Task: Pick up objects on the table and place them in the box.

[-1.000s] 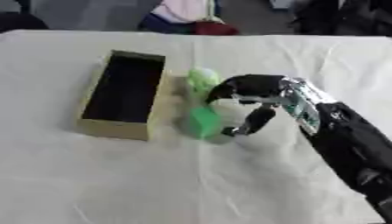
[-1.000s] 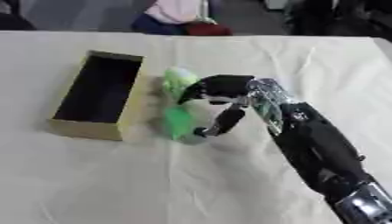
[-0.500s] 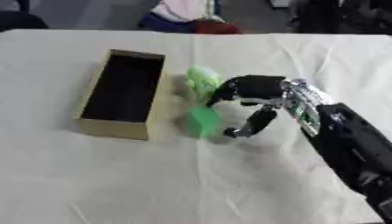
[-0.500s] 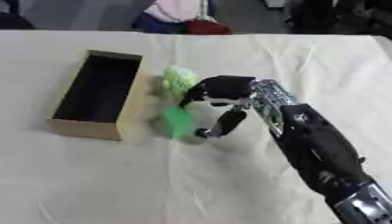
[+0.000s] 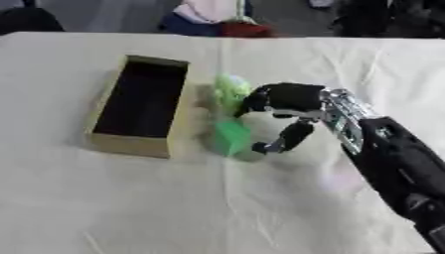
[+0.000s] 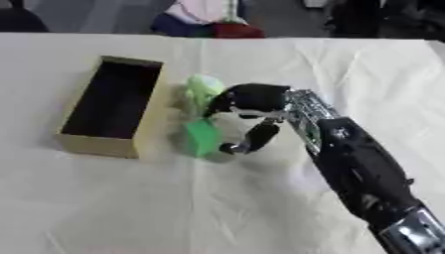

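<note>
Two green pieces beside the box: right hand curled around the green block, thumb just short of it — close squarely, lift clear of the pale green object.

Lighting: even, diffuse, moderately bright; pale cloth-covered surface reads cream with no glare. Shadows: soft and short, one pooled beneath the curled fingers of the right hand, one faint band along the box wall on the side nearer the fingers; box interior very dark. Focus: soft throughout, edges smeared, green items beside the fingers lacking detail. Background beyond the fingers: dim, blurred, indistinct.
</note>
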Robot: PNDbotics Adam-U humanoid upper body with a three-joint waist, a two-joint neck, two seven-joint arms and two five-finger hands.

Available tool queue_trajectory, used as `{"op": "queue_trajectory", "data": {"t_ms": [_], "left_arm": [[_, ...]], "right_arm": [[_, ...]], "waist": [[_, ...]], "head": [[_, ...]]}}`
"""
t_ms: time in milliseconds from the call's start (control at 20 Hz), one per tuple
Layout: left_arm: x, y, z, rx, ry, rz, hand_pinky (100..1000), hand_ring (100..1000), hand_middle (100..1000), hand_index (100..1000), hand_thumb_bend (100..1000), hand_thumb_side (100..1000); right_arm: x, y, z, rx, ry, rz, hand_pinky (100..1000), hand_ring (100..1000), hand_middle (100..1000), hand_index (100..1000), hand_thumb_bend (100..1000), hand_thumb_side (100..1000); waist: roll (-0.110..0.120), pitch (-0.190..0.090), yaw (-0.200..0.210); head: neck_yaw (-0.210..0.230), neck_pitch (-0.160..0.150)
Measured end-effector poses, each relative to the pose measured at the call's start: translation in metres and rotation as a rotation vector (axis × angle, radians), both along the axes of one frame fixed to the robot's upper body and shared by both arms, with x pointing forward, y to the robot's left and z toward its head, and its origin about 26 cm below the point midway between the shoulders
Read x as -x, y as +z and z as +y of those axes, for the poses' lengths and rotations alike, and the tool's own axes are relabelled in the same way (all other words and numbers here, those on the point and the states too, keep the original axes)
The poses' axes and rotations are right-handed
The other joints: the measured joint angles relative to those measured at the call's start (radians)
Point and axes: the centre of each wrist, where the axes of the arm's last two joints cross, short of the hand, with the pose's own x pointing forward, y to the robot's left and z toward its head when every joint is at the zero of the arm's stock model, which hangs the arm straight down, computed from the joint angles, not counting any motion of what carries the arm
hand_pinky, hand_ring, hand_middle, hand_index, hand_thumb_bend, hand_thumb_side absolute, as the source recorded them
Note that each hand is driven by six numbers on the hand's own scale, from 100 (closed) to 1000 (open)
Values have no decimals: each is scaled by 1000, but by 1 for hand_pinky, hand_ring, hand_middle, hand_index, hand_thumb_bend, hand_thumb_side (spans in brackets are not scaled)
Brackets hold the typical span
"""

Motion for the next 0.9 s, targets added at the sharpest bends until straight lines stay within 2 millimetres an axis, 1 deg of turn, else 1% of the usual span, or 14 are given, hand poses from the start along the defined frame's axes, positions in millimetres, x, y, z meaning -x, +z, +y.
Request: {"op": "queue_trajectory", "data": {"t_ms": [450, 650, 900], "left_arm": [[0, 0, 0, -5, -5, 3, 729, 643, 710, 857, 100, 786], [0, 0, 0, -6, -7, 5, 729, 643, 710, 857, 100, 786], [0, -1, -1, -1, -10, 9, 729, 642, 710, 857, 100, 787]], "right_arm": [[4, 1, 15, 11, 6, -20, 849, 811, 764, 907, 302, 685], [7, -2, 21, 23, 9, -15, 845, 801, 752, 904, 302, 693], [8, -2, 23, 56, -4, -18, 833, 779, 734, 904, 303, 697]], "waist": [[0, 5, 6], [-1, 5, 8], [-1, 5, 10]], "head": [[-3, 0], [-5, 0], [-6, 0]]}}
